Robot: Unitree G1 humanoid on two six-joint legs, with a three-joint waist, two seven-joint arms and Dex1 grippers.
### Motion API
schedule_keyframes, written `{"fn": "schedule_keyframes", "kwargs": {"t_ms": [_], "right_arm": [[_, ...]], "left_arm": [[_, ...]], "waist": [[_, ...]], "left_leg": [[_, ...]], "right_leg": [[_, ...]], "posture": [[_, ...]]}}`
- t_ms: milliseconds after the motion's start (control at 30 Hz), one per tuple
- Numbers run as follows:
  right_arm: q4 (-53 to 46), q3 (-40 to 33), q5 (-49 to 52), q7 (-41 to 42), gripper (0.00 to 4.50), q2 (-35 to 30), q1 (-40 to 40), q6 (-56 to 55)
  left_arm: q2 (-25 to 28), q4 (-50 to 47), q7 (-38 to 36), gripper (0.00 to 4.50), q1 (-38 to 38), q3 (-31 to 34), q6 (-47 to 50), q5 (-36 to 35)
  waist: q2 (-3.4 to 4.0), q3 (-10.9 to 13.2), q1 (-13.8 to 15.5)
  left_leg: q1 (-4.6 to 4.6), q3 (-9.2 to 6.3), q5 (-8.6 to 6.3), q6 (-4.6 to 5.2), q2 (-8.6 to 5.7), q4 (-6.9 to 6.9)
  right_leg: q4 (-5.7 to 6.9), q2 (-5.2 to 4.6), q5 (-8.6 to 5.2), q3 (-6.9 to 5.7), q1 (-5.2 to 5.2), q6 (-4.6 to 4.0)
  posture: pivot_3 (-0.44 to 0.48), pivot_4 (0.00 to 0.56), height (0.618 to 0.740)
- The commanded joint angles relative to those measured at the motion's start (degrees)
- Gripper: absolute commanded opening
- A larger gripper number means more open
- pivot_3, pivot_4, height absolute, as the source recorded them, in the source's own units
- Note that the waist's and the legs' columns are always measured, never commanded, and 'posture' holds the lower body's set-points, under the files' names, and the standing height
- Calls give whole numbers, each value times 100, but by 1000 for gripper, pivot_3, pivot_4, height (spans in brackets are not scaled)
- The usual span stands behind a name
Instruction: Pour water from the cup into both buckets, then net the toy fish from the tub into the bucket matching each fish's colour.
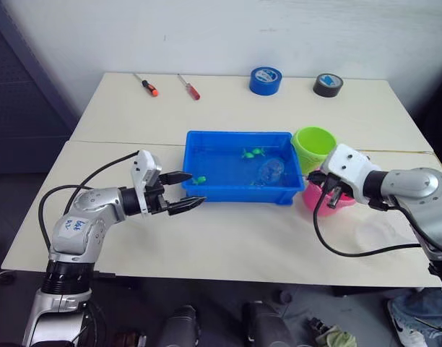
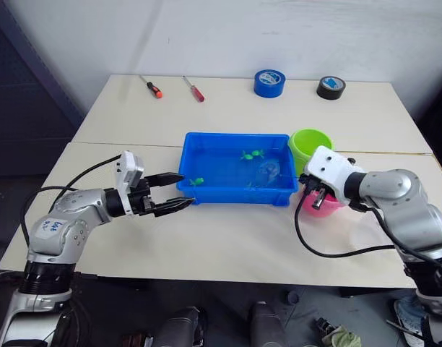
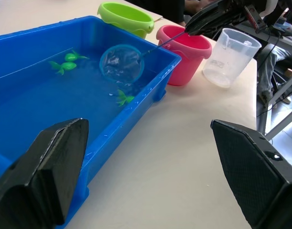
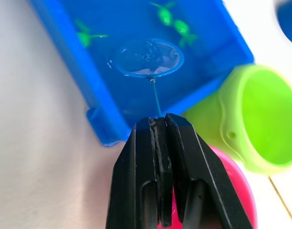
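Observation:
The blue tub [image 1: 235, 194] sits mid-table, holding water and four green toy fish: two [image 1: 252, 152] near its far side, one [image 1: 199, 180] near its front left and one by its front wall near the net. My right gripper [image 4: 160, 123] is shut on the net's thin handle, above the pink bucket [image 3: 184, 52]. The net's blue hoop [image 1: 270, 171] lies low in the tub's right end with no fish in it. Behind the pink bucket stands the lime green bucket [image 1: 313, 147]. The clear cup [image 3: 230, 56] stands upright beside the pink bucket. At the tub's front left corner my left gripper [image 1: 198, 189] is open and holds nothing.
At the back of the table lie a blue tape roll [image 1: 265, 79], a black tape roll [image 1: 327, 84] and two screwdrivers [image 1: 146, 85] [image 1: 189, 87]. Bare tabletop stretches in front of the tub. A person's shoe [image 1: 412, 322] is on the floor at the right.

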Motion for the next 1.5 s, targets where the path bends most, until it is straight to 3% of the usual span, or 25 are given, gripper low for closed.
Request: {"fn": "schedule_keyframes", "kwargs": {"t_ms": [33,333,533,1000,1233,1500], "right_arm": [[-14,-43,-110,281,0,-79,-102,-579],[297,122,-310,512,0,215,-186,-1335],[495,24,-94,459,0,717,-352,-830],[289,-678,646,253,0,911,-50,413],[559,21,-227,165,0,908,-149,-682],[928,376,-383,76,0,1458,-626,-785]], "left_arm": [[63,-104,-53,4471,-124,26,14,-128],[73,-152,-3,4471,-150,58,105,-182],[103,-209,42,4471,-120,122,155,-223],[115,-188,105,4471,-105,141,153,-245],[332,129,-36,4471,-65,149,-30,-62],[549,225,-45,4471,-50,270,-81,-107]], "waist": [[0,0,0],[0,0,-2],[0,0,-3],[0,0,-7],[0,0,-15],[0,0,-11]], "left_leg": [[0,1,0,0,0,0],[0,0,0,0,1,1],[1,-4,1,-4,2,0],[0,-5,0,-3,1,-2],[0,-4,0,-3,1,-3],[2,1,0,-4,1,-5]], "right_leg": [[0,0,0,-1,0,0],[0,0,0,0,0,0],[2,0,0,0,-1,0],[-1,-4,0,2,1,0],[-2,-2,0,0,0,0],[0,-2,0,-4,-3,0]], "posture": [[0,150,740],[0,150,740],[0,150,740],[0,150,740],[0,150,740],[0,150,740]]}}
